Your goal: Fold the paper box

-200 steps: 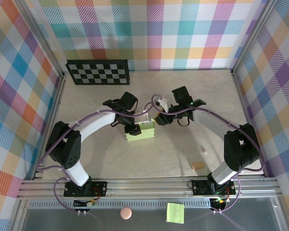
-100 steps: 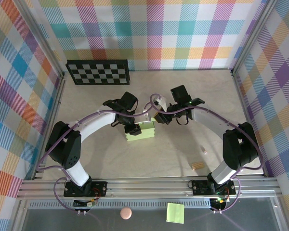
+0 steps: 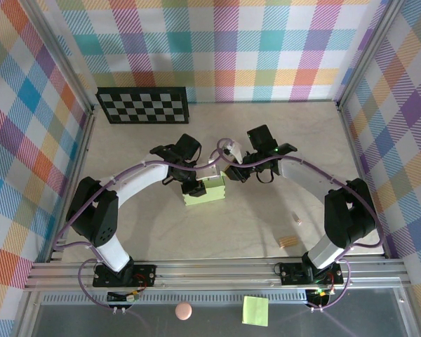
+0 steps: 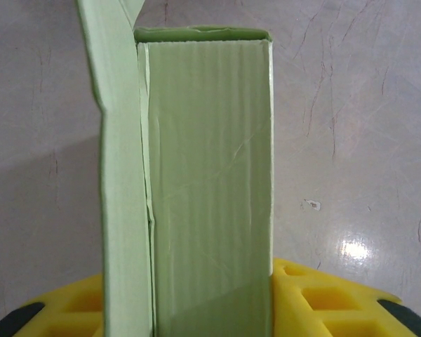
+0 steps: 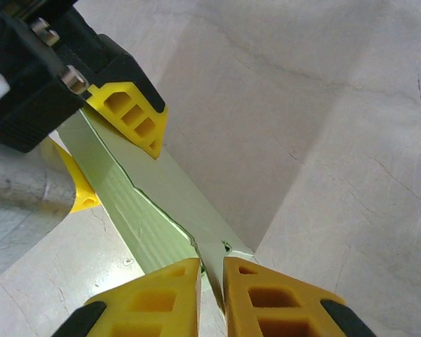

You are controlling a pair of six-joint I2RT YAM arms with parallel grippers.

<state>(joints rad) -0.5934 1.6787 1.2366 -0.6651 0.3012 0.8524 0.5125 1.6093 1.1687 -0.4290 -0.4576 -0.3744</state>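
**Both tools clamped on the paper box at mid-bench**

Top external: the paper box (image 3: 206, 192) lies near the middle of the bench (image 3: 266, 210), a pale green block with both arms bent in over it. The left tool (image 3: 194, 187) is at its left end, and the right tool (image 3: 225, 167) is at its far right corner. A checkerboard (image 3: 144, 104) leans against the back wall. In front of the arm bases lie a bright green sticky note (image 3: 255, 309) and a small pink round thing (image 3: 184, 310). A small tan piece (image 3: 288, 242) lies on the bench near the right arm.

Left wrist: the box runs lengthwise away from the camera between the yellow fingers (image 4: 323, 298), which sit tight against both its sides. The left tool is clamped on it. A flap along the box's left side leans away from the body at the far end.

Right wrist: the right tool's yellow fingers (image 5: 161, 298) are nearly together, nipping a thin edge of the card. Further up, one yellow finger of the left tool touches the same box.
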